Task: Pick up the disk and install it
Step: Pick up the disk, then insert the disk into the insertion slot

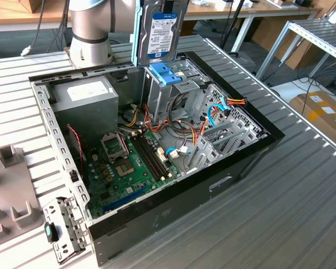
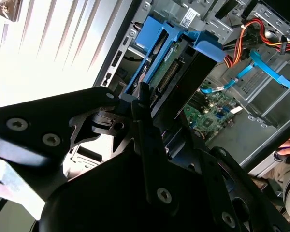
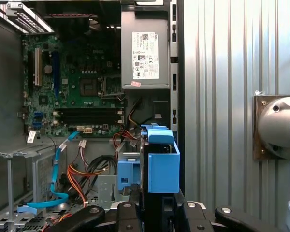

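Hand (image 2: 160, 115) clamped on the disk (image 1: 159, 28), which is held on edge at top centre of the exterior view, above the drive cage (image 1: 183, 92). Risk: if your descent tilts, a blue rail could jam on the cage lip or pinch the orange cables (image 3: 76, 180).

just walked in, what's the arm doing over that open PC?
The arm's gripper holds the flat silver-grey metal disk with blue side rails upright over the grey metal drive cage inside the open black computer case. The disk is not yet seated.
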Robot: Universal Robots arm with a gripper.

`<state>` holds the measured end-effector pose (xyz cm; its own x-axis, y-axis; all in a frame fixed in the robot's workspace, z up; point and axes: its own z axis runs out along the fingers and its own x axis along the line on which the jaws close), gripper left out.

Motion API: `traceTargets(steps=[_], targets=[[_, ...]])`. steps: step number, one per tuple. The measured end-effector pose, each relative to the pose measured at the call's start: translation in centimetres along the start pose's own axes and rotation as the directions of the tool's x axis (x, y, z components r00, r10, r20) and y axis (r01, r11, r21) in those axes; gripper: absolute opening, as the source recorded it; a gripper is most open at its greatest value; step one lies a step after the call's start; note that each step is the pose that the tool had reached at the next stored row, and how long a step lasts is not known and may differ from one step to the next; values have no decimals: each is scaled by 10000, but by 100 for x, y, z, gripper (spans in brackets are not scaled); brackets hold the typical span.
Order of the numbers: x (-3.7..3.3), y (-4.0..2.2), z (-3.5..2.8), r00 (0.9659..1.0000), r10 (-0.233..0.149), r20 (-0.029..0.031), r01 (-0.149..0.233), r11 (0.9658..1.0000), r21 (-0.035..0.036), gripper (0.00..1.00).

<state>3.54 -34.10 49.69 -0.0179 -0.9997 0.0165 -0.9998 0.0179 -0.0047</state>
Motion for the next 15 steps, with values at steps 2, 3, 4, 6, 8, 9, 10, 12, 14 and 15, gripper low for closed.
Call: traceTargets(steps=[2,3,4,6,8,9,10,12,14,15], targets=[[-1,-38,0,10000,1,-1,-1,10000,-1,35],[-1,-48,0,10000,0,-1,0,10000,0,35],[-2,-63,0,10000,0,0,0,10000,0,35],[-1,-65,0,10000,1,-1,-1,10000,0,35],[-1,-66,0,10000,1,-1,-1,10000,-1,35],[-1,-66,0,10000,0,0,0,10000,-1,35],[-1,-70,0,10000,-2,-1,2,10000,0,35],[-1,-97,1,10000,0,0,0,10000,0,35],[-3,-147,1,10000,1,-1,-1,10000,0,35],[-3,-173,2,10000,0,0,0,10000,0,35]])
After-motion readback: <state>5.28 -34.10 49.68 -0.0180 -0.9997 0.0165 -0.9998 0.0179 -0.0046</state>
